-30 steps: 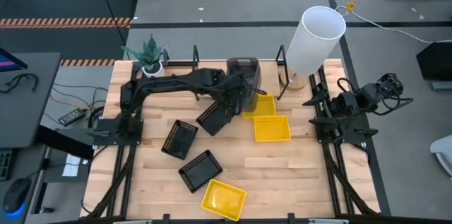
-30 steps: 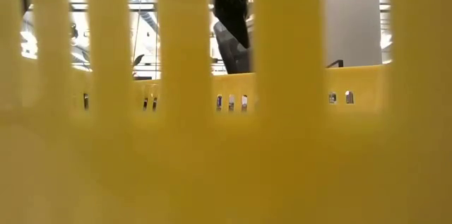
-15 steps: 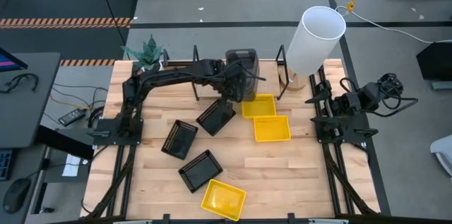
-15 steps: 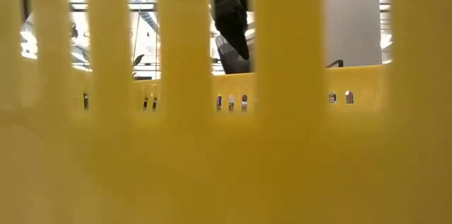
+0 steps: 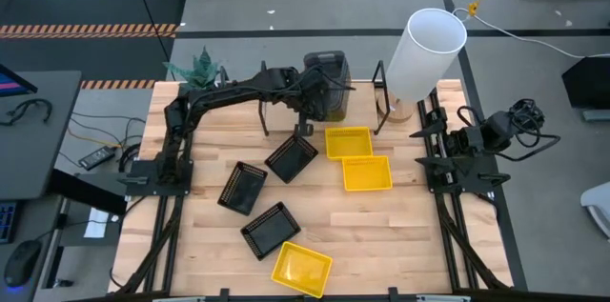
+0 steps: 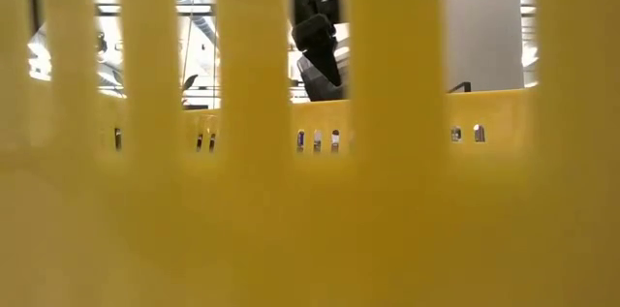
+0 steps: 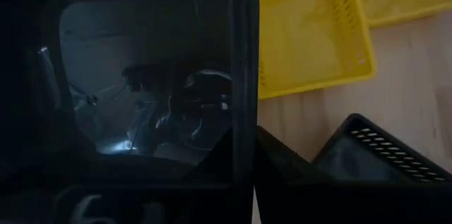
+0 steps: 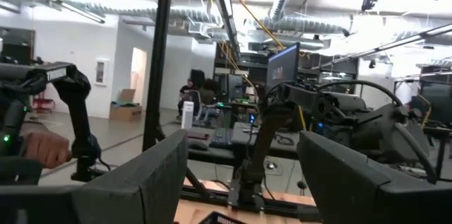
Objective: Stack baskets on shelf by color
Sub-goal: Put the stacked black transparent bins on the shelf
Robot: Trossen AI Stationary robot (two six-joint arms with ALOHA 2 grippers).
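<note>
Across the middle of the high view lies the pale plank surface (image 5: pixel 400 226), with the shelf (image 5: pixel 248 88) along its upper edge, a narrow light-wood board with thin black uprights. A tall white cylinder (image 5: pixel 424 50) stands at upper right. The left arm reaches to upper centre, where the left gripper (image 5: pixel 310 107) has its jaws closed on a dark grey basket (image 5: pixel 326 78) held over the shelf; in the left wrist view that basket's solid, glossy plastic wall fills most of the frame. How many grey ones sit there already cannot be told. The right gripper (image 5: pixel 424 135) waits at the right edge, jaws wide and empty.

Judging by the layout, the job is early: the grey pile is being dealt with, while three yellow baskets (image 5: pixel 359 156) and three black baskets (image 5: pixel 257 188) lie loose mid-frame and lower centre, none stacked. The yellow ones are bright, shallow rectangles with slotted sides; the black ones have slatted walls and solid floors.
</note>
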